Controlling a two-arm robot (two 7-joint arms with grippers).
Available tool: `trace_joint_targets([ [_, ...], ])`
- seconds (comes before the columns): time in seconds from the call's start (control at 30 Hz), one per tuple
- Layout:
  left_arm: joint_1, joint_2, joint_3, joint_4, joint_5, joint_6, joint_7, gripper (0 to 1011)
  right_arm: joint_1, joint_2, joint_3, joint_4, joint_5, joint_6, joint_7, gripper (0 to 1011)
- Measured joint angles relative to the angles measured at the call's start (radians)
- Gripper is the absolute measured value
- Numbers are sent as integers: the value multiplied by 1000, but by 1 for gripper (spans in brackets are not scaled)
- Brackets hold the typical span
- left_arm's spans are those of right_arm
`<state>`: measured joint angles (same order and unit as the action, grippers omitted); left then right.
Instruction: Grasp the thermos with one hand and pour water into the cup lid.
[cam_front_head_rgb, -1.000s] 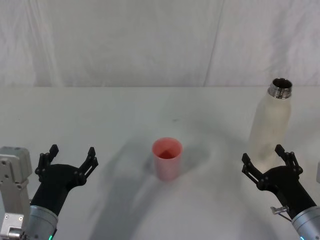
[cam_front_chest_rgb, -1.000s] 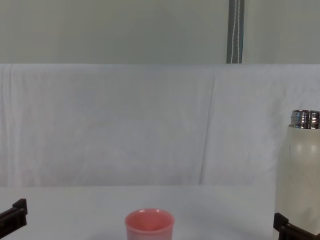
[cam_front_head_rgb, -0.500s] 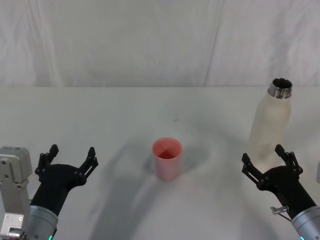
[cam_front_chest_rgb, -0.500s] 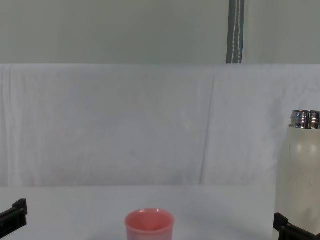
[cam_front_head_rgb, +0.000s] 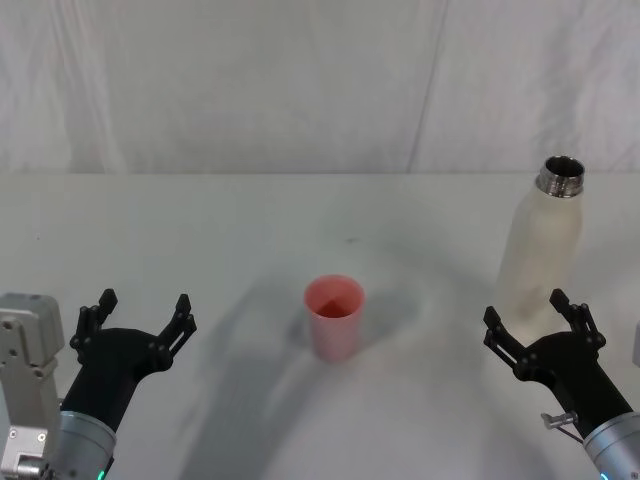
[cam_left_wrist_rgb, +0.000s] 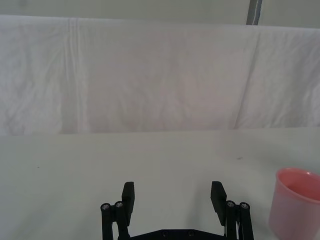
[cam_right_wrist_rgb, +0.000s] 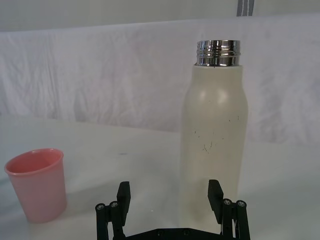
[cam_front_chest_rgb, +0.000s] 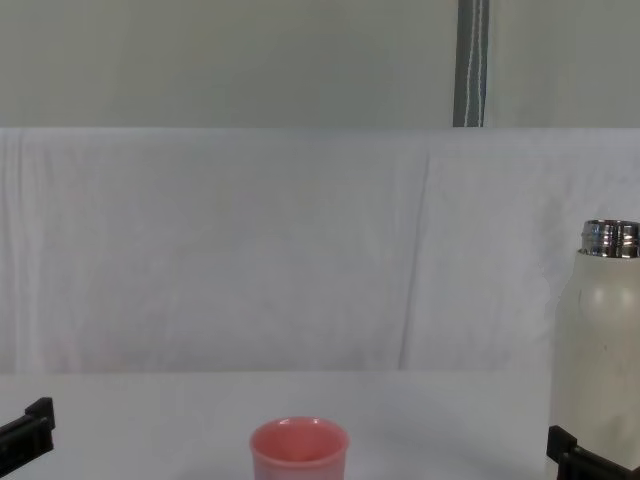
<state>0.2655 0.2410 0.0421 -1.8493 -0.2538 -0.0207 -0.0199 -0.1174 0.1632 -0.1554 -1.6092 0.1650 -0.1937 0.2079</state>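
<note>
Thermos (cam_front_head_rgb: 540, 255) stands upright on the table (cam_front_head_rgb: 240, 230), cap off, steel neck bare, over at the right; right gripper (cam_front_head_rgb: 538, 322) sits just in front of it at its 6 o'clock, fingers spread wide, nothing held, not yet touching; in the right wrist view the bottle's body rises right of centre, behind the right fingertip. The grasp is the step in hand, and my call is to push ahead and to the right so the fingers straddle the wide lower body, then close firmly below the shoulder so it cannot slip when tipped. Cup lid (cam_front_head_rgb: 334, 317) waits mouth up at the bottle's 8 o'clock, well apart. Left gripper (cam_front_head_rgb: 140, 316) is parked at the cup's 9 o'clock, fingers open and empty.
</note>
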Motion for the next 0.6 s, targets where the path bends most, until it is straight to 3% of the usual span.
trace_joint_targets([
  [0.6, 0, 0, 0, 0, 0, 0, 0, 1001, 0, 0, 0, 0, 0, 0, 0, 1001],
])
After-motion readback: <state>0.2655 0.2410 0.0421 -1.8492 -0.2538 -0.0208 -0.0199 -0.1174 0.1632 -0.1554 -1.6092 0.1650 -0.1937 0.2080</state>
